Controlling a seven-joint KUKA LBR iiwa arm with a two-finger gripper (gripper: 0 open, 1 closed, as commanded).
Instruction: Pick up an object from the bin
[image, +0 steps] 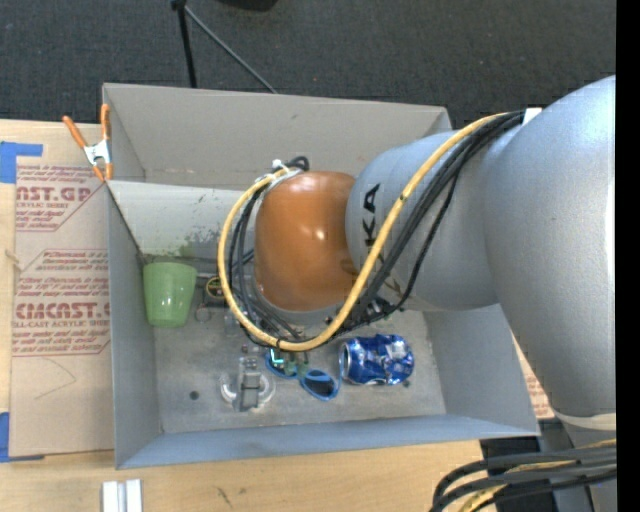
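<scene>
In the bin (130, 400) I count one green cup (168, 292) at the left, one crushed blue can (377, 360) at the lower right, and one blue-rimmed pair of glasses (312, 381) just beside the can. My orange cover (300, 240) hangs over the middle, between cup and can. My arm reads "KA". Whether my jaws are wide or narrow I cannot tell

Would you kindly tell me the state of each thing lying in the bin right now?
Green cup: apparently on its side, by the bin's left wall.
Blue can: crushed, lying at the front right.
Blue glasses: lying on the floor beside the can, partly hidden under the arm.
Small grey thing: on the floor at the front; state unclear.
</scene>
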